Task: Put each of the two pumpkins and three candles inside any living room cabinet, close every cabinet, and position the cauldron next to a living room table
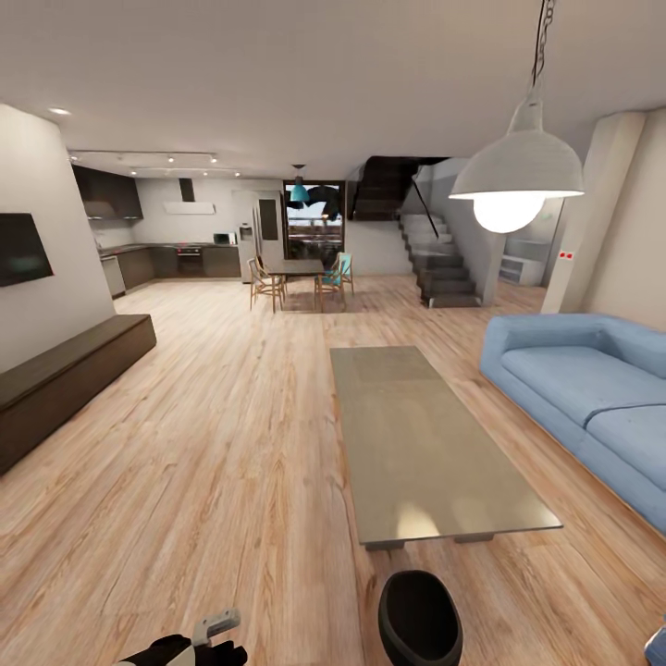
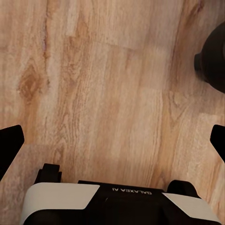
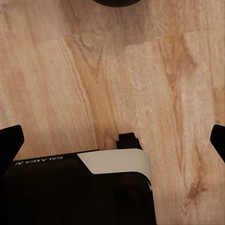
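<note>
So the cauldron (image 1: 419, 618) sits on the floor just off the table's (image 1: 435, 453) near end, probably done. Both fingers spread, empty. Next: find pumpkins and candles; cabinet (image 1: 65, 379) looks shut.

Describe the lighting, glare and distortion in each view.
Head view: wide-angle stretch at the edges; the lit pendant lamp blows out white, and the table top carries pale glare patches. Left wrist view: soft, even light on the floor, the cauldron a featureless black. Right wrist view: equally flat, slightly soft.
</note>
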Controlling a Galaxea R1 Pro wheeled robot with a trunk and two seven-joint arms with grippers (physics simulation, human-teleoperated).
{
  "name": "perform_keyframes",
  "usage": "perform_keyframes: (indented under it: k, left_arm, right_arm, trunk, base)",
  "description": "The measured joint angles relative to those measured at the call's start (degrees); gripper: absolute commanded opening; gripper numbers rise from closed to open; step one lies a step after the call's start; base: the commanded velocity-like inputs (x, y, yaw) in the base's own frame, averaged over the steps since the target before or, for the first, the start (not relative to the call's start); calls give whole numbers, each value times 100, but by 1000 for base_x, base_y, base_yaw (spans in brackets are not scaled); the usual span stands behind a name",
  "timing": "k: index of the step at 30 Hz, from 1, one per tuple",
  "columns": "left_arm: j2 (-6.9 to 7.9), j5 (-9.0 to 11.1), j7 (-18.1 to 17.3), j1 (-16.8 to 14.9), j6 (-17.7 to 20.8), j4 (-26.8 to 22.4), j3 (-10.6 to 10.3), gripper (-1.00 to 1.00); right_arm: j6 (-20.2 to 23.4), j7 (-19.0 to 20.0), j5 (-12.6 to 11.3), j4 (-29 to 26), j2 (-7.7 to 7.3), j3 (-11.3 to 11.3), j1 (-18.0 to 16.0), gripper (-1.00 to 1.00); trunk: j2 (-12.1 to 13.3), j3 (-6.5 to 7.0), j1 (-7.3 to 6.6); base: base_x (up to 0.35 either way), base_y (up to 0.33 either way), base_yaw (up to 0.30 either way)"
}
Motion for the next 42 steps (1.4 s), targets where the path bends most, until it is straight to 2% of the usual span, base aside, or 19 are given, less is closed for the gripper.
perform_keyframes:
  k: [33,38,42]
  left_arm:
    - [31,0,0,2,0,7,6,100]
    - [44,0,-2,33,0,8,9,100]
    - [44,0,-1,90,0,9,9,100]
  right_arm:
    - [1,-2,-19,28,-5,-9,7,100]
    - [-1,-3,-11,187,-11,-15,489,100]
    - [-1,-2,-10,193,-9,-10,632,100]
  trunk:
    - [1326,594,-726]
    - [1527,683,-836]
    - [1688,757,-924]
  base:
    - [0,0,0]
    - [0,0,0]
    - [0,0,0]
